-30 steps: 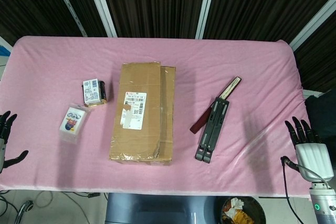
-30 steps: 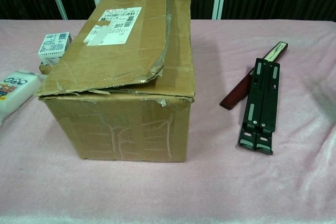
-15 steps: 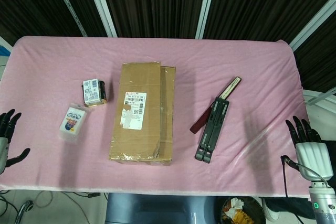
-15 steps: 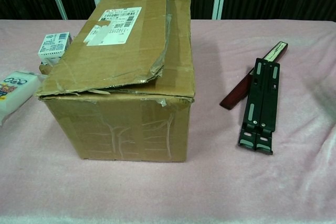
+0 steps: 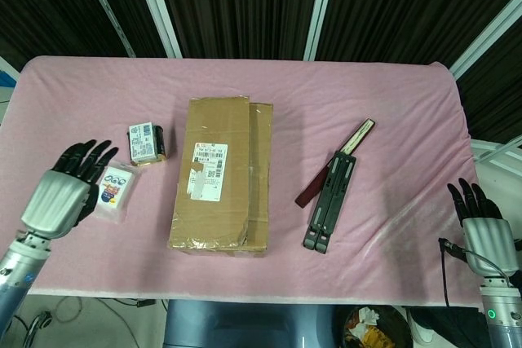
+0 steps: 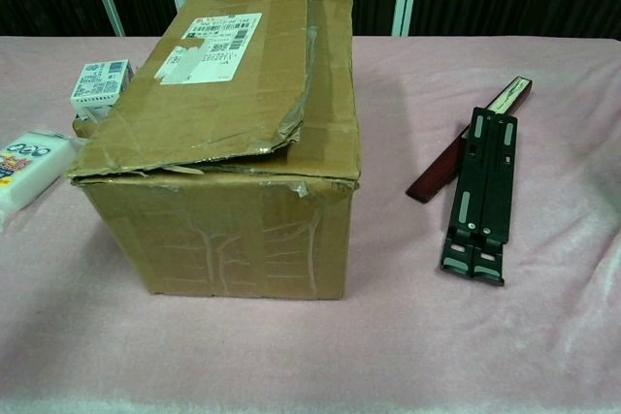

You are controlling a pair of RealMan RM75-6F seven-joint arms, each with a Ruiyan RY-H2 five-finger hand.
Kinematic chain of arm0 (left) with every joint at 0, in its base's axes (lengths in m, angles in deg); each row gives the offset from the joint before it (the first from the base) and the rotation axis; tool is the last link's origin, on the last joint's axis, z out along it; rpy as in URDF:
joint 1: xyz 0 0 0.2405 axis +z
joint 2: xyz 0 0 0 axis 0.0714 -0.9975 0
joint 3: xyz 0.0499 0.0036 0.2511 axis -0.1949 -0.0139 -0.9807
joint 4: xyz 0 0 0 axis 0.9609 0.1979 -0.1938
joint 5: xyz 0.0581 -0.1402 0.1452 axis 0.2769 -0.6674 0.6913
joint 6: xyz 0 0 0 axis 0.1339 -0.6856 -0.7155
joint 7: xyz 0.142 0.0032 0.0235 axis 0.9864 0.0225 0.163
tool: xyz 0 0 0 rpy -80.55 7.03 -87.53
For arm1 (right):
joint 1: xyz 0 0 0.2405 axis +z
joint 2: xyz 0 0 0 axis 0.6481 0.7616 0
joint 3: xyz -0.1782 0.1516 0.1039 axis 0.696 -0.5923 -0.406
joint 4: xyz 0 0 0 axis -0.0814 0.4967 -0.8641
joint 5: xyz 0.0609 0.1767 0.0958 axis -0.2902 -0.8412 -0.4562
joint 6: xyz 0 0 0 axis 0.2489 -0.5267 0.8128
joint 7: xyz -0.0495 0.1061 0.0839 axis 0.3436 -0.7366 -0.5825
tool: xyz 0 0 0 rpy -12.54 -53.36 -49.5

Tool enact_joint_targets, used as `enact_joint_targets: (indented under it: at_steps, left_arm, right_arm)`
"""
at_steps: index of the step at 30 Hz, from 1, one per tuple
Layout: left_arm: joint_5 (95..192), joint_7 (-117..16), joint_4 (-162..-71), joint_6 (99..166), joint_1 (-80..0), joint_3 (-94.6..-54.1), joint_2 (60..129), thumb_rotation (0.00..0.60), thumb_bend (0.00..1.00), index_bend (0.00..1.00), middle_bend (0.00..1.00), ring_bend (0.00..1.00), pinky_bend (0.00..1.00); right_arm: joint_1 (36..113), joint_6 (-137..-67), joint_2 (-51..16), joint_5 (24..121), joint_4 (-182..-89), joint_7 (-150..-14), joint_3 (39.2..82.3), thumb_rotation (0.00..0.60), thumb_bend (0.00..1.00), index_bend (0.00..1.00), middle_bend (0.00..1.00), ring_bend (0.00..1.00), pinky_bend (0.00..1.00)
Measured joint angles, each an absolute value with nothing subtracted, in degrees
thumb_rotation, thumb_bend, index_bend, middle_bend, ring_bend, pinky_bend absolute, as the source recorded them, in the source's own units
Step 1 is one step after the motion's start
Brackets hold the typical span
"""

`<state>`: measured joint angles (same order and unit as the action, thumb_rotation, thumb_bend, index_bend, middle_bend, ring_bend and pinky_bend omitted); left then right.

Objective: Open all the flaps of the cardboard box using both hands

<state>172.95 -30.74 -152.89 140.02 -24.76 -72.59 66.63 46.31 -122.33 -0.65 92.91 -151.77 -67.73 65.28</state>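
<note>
A table draped in a pink cloth (image 5: 383, 103) fills the head view, with dark slatted wall panels (image 5: 236, 6) and pale diagonal strips behind it. At the table's centre stands a brown cardboard box (image 5: 220, 175), its top flaps folded down, the upper flap (image 6: 209, 70) creased, slightly lifted and carrying a white shipping label (image 5: 210, 160). At four o'clock from the box lies a black folding stand (image 5: 329, 201), with a dark red strip (image 5: 336, 162) angled just beside it. At nine o'clock sit a small white-labelled carton (image 5: 143, 143) and, nearer the table edge, a clear-wrapped tissue pack (image 5: 112, 191). The left hand (image 5: 64, 193) hovers at eight o'clock, fingers spread, holding nothing, its fingertips over the tissue pack's edge. The right hand (image 5: 481, 230) waits at four o'clock beyond the table's corner, fingers apart and empty, well apart from the box.
</note>
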Motion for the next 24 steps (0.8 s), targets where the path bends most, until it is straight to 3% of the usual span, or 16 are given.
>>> enact_joint_targets:
  at_steps: [11, 17, 24]
  left_arm:
    - [158.27, -15.63, -155.43, 117.09, -47.32, -64.62, 68.46, 0.6, 0.88, 0.19, 0.28, 0.21, 0.29]
    - [150.34, -9.23, -152.55, 111.67, -57.47, -63.08, 73.71, 0.6, 0.89, 0.24, 0.35, 0.27, 0.34]
    - [143.35, -2.86, -148.04, 110.06, -65.73, -64.69, 81.12, 0.6, 0.91, 0.27, 0.4, 0.31, 0.37]
  right_arm:
    - [46.59, -120.81, -0.23, 90.13, -152.31, -69.48, 64.36, 0.6, 0.21, 0.0, 0.0, 0.0, 0.23]
    - [46.73, -120.42, -0.21, 89.78, -152.37, -69.9, 64.35, 0.6, 0.21, 0.0, 0.0, 0.0, 0.23]
    - [46.84, -119.98, -0.04, 89.34, -152.61, -70.33, 64.39, 0.6, 0.21, 0.0, 0.0, 0.0, 0.23]
